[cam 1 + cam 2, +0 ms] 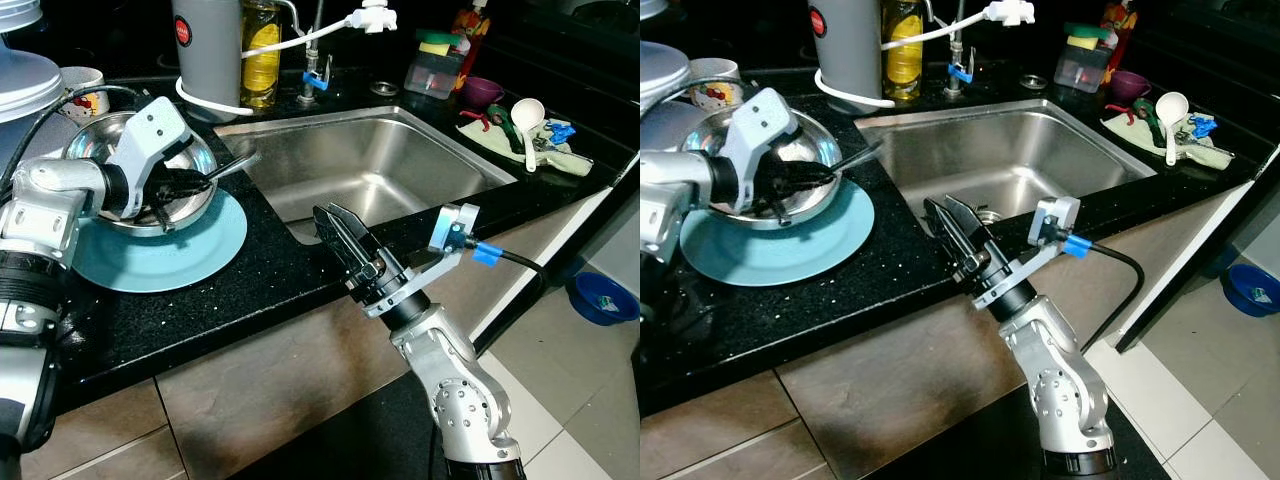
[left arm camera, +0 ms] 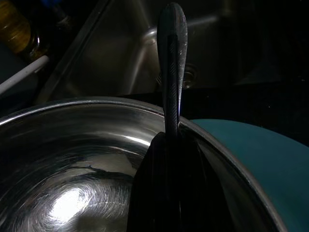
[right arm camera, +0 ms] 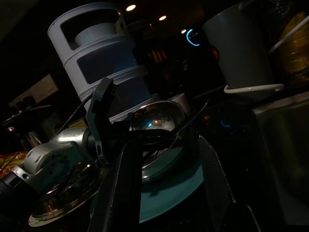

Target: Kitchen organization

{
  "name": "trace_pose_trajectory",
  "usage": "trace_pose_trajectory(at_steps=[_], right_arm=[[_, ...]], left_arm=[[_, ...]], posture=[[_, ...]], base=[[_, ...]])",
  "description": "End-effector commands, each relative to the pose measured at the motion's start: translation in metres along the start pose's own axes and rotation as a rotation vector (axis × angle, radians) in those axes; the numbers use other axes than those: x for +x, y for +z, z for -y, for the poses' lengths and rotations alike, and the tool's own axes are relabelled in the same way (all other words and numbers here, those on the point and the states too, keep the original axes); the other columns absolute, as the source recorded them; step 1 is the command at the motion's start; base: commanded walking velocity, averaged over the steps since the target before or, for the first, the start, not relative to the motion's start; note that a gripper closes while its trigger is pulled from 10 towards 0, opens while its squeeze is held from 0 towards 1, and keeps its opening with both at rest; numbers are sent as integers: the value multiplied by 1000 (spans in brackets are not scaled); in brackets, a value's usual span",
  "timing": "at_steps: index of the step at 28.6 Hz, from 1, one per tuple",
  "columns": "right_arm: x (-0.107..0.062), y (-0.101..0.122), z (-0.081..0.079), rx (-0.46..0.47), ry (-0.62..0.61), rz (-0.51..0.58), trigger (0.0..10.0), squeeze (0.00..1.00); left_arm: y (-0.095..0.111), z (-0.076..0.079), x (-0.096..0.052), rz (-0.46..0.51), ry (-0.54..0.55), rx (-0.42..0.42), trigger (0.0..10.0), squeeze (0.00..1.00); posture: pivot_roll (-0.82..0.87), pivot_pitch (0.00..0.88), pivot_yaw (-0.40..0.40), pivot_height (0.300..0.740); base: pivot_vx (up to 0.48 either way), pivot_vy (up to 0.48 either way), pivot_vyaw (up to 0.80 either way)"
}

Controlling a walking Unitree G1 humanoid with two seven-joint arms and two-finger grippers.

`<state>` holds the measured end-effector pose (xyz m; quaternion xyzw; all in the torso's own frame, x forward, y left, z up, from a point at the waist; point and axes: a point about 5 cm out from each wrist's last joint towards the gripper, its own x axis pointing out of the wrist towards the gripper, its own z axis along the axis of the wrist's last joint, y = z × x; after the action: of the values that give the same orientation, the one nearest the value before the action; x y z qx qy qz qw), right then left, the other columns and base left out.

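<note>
Robot lifts a utensil from a steel bowl beside the kitchen sink, tidying barely begun

The left gripper (image 1: pixel 180 185) is clamped on the handle of a metal spoon-like utensil (image 1: pixel 232 165) inside the steel bowl (image 1: pixel 105 140), which sits on a teal plate (image 1: pixel 160 262) just left of the sink (image 1: pixel 370 165); the handle juts over the bowl's rim toward the basin. The right gripper (image 1: pixel 345 240) hovers at the sink's front edge, its fingers a narrow way apart and holding nothing. Judging by the counter, most work remains: bowl and plate are still stacked, and beyond the sink's right rim a white ladle (image 1: pixel 527 120) and small items lie on a cloth (image 1: pixel 525 148).
</note>
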<state>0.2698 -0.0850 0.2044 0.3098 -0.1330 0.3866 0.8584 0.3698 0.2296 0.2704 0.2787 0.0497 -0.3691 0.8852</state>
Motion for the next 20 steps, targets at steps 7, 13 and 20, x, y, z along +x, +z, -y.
trace_pose_trajectory(at_steps=[7,13,20], right_arm=[[-4,0,3,-5,-7,-10,10000,0],[-4,1,3,-12,-3,-15,10000,0],[-5,1,4,-16,-4,-18,10000,0]], left_arm=[[5,-1,1,17,-5,16,0,0],[26,-4,-8,195,-34,-66,0,0],[45,-7,-27,388,-124,-177,0,0]], posture=[[134,19,-108,740],[126,21,-106,740],[125,22,-105,740]], base=[[0,0,0],[0,0,0],[0,0,0]])
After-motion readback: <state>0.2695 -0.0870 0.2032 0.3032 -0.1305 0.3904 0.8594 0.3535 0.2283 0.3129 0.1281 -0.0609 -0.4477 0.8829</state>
